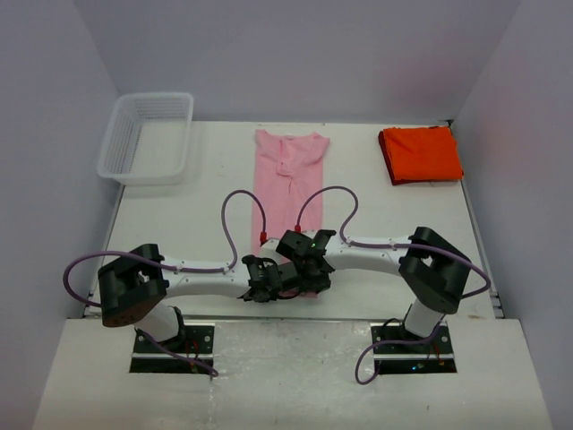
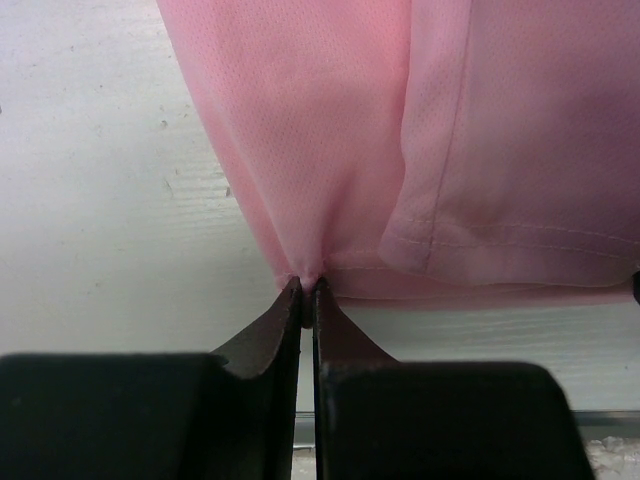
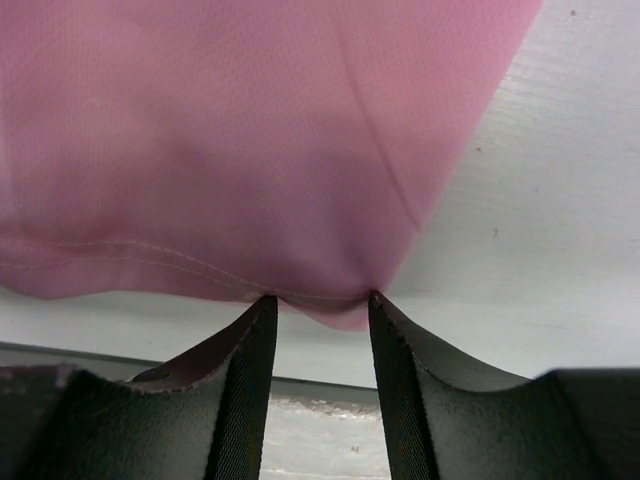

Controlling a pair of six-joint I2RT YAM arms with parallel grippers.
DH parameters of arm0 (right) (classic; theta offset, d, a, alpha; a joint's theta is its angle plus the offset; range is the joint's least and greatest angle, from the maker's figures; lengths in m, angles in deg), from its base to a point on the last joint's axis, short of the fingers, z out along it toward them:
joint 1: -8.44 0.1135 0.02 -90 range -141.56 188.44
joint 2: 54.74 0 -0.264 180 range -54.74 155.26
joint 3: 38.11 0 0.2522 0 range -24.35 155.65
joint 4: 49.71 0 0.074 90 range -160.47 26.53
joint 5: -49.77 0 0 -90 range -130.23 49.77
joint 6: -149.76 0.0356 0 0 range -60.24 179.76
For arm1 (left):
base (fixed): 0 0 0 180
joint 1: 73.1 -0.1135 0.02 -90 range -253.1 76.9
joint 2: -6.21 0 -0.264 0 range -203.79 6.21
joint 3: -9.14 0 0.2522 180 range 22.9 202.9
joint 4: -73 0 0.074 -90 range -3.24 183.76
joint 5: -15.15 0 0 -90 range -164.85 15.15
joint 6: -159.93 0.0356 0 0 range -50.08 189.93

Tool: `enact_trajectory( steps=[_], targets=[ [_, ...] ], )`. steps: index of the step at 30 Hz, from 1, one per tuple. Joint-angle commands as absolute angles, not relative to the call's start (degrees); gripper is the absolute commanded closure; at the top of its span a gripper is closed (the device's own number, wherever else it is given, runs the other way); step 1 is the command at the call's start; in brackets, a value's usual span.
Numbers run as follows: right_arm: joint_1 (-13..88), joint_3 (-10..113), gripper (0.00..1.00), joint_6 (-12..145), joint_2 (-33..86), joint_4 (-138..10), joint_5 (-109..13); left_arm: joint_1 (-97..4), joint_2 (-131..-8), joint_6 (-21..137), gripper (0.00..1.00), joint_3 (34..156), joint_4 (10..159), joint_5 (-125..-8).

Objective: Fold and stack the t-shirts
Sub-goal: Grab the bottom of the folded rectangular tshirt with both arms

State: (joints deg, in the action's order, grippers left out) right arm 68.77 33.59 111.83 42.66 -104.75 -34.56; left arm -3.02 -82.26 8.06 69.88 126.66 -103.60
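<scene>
Well beyond your left pincer [image 2: 305,290] and off to its left, the white basket [image 1: 148,139] sat at the back of the table [image 1: 179,224]. Nothing could be made out inside it from above.

Your left pincer was closed tight. Its two tips nipped the near hem of the pink shirt [image 1: 285,179] right at the hem's left corner, and the cloth puckered where they met. Just to the right of those tips a folded-over layer lay on top, showing its own stitched edge. The shirt ran out of the wrist view at the top and right.

From above, the pink shirt stretched straight away from both pincers, collar end farthest. Its near end was mostly hidden under the two wrists, so the hem showed clearly only in the wrist views.

Your right pincer [image 3: 320,298] stood partly open. The hem's right corner sagged into the gap between its tips, unsqueezed. You could not tell whether the tips touched the cloth.

Well beyond that pincer and to its right, the orange shirt [image 1: 421,154] lay folded in a square, apart from the pink one.
</scene>
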Motion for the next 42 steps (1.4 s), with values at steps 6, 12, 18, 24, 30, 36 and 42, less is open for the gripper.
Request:
enact_trajectory(
  steps=[6,12,18,24,30,36,42],
  targets=[
    [69.52,35.16,0.59,114.60,44.92,-107.24,-29.24,-3.31,-80.54,8.31,0.94,69.13,125.34,-102.98],
    [69.61,35.60,0.69,115.21,44.49,-107.94,-27.75,-3.31,-79.66,7.79,0.94,68.69,125.87,-103.15],
    [69.43,36.03,0.85,115.30,44.05,-108.91,-27.13,-3.31,-78.35,7.26,0.96,67.90,126.49,-103.33],
    [69.52,36.04,0.72,115.39,43.43,-109.35,-27.48,-3.31,-77.56,7.00,0.97,67.63,127.19,-104.11],
    [69.52,36.39,0.67,115.30,43.17,-109.96,-27.22,-3.31,-77.73,6.91,0.97,67.37,126.75,-103.68],
    [69.52,37.09,0.76,115.30,43.25,-110.75,-26.78,-3.31,-77.64,7.00,0.98,66.93,126.40,-103.33],
    [69.43,37.88,0.94,115.04,43.87,-111.19,-26.52,-3.31,-77.56,6.91,0.98,66.58,126.31,-103.15]
  ],
)
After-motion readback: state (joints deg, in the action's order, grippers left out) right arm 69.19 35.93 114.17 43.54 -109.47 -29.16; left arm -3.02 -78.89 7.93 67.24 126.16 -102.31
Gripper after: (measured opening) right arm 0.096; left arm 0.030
